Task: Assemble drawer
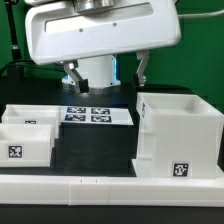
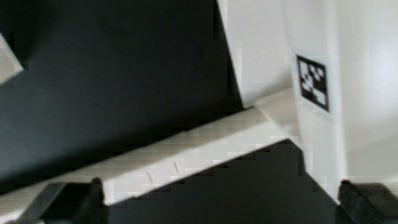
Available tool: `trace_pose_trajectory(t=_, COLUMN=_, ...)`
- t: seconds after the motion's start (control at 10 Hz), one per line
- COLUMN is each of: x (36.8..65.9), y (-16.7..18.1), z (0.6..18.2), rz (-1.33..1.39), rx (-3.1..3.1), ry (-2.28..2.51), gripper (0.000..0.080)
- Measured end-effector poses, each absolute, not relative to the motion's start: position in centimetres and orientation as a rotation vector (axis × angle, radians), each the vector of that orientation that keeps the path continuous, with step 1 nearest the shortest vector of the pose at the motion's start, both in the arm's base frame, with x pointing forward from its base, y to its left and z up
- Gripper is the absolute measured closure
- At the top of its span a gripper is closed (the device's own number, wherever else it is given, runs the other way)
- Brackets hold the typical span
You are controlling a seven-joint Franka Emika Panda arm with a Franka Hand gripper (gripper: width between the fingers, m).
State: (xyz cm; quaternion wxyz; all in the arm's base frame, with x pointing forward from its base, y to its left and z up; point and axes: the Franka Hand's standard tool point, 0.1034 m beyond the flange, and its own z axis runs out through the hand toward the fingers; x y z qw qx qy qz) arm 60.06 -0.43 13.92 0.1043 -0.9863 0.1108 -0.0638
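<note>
Claw [image 1: 105, 82] open and empty

It hangs with jaws spread over the table [image 1: 95, 145]; the housing [image 1: 178, 135] stands at the exterior view's right, the trays [image 1: 27, 140] at its left. Likely step: approaching a part, nothing joined yet. Next: lower and grip a wall squarely

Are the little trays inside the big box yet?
Out. Both trays sit at the exterior view's left, apart from the box.

Losing the trays [image 1: 27, 148] past the exterior view's left edge, cropping the arm [image 1: 100, 40] along its top, blurring the fingertips [image 2: 68, 202] in the wrist view.
</note>
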Motion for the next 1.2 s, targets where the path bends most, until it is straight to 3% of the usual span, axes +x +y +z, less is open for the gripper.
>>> trace_pose_trajectory(t=0.3, x=59.6, y=-0.8, z=13.5, rz=-0.186, rx=-2.939, ry=0.192, gripper=0.0150)
trace_pose_trajectory(t=0.8, x=53.7, y=-3.3, z=9.0, rz=-0.091, rx=-3.060, ry=0.071, gripper=0.0150)
trace_pose_trajectory(t=1.2, x=53.5, y=-4.0, z=8.7, rz=-0.101, rx=-3.062, ry=0.080, gripper=0.0150)
